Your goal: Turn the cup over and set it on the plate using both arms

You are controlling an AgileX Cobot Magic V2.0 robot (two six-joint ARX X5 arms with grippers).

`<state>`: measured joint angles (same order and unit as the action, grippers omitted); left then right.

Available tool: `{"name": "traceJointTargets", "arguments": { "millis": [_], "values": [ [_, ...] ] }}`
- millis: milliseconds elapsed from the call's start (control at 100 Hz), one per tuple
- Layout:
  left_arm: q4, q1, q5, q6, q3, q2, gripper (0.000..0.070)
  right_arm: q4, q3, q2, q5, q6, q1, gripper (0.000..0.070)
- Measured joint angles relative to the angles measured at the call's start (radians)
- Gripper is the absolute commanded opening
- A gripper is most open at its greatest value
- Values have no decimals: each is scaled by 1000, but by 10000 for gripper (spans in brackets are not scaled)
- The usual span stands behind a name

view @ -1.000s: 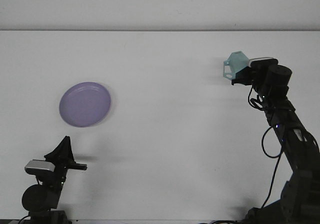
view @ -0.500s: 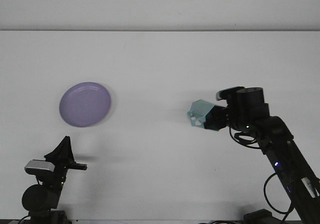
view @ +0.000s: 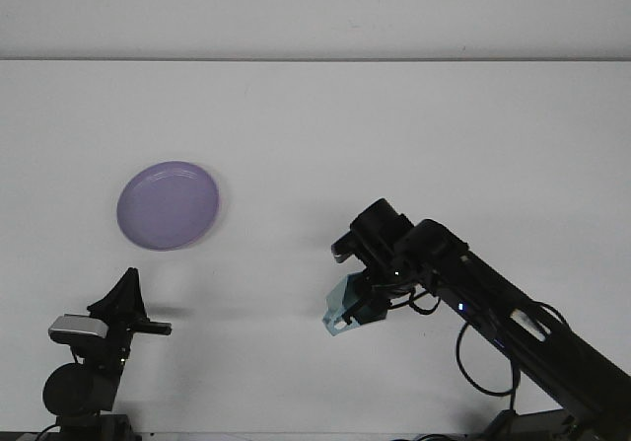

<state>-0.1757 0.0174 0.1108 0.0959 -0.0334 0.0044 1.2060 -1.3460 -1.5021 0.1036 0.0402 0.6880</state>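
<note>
A white table fills nearly the whole front view, with a paler band of wall above its far edge.

The right arm is the largest thing on it. It enters from the bottom right corner, where its base is cut off by the frame, and stretches up and to the left across the table. A dark cable loops beneath it. Its black wrist block covers most of the right gripper, so the fingers themselves are hard to make out, but they are clamped on the cup.

The plate is purple and round, lying flat on the left half of the table, well apart from the right arm and with nothing on it.

The left arm sits low in the bottom left corner, partly cut off by the lower edge. Only its dark body and a grey band show clearly. The left gripper points up toward the plate as 1 dark wedge, and whether its fingers are together or apart cannot be told.

The cup is pale teal and small, tilted, hanging at the lower left of the right gripper near the table's middle. Its right side is hidden by the gripper. Whether it touches the table cannot be told.
</note>
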Motion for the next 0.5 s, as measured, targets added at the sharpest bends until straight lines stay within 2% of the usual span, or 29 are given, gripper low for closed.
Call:
{"name": "traceJointTargets", "arguments": {
  "millis": [150,500],
  "values": [
    [0,0,0,0,0,0,12,39,-35,-104,-29,-19,49,0],
    [0,0,0,0,0,0,12,61,-45,-234,-29,-43,95,0]
  ]
}}
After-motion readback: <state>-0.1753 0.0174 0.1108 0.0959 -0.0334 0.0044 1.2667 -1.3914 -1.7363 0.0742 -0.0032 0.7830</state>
